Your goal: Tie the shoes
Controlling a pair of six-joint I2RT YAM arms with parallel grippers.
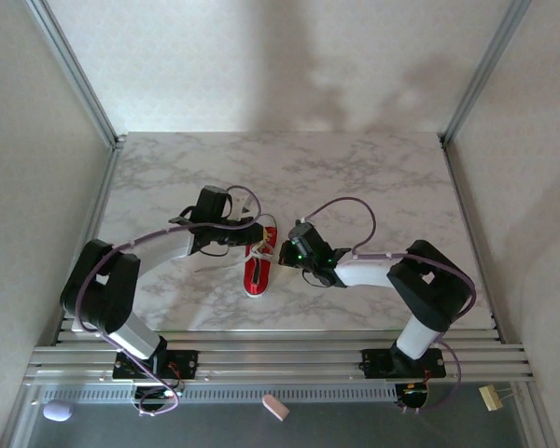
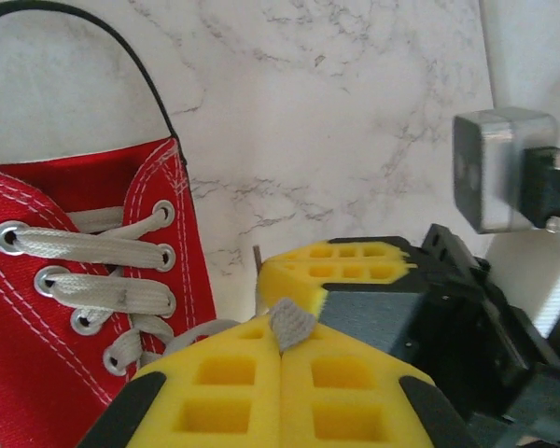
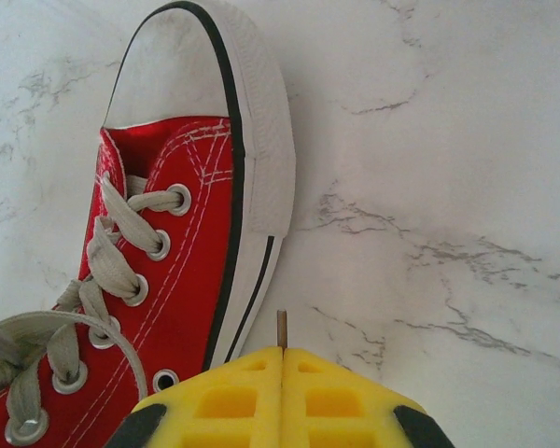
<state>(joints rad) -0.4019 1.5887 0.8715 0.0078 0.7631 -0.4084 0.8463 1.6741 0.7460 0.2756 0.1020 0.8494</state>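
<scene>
A lace loop and a lace end are in hand: our left fingers [image 2: 215,378] are shut on a folded loop of grey lace, and our right fingers [image 3: 233,397] are closed on a thin aglet [image 3: 282,327]. They meet just beside the red shoe [image 1: 259,271], which lies mid-bench [image 1: 373,177]. We judge the laces [image 3: 121,252] threaded but no bow formed, so looping and tightening remain.
</scene>
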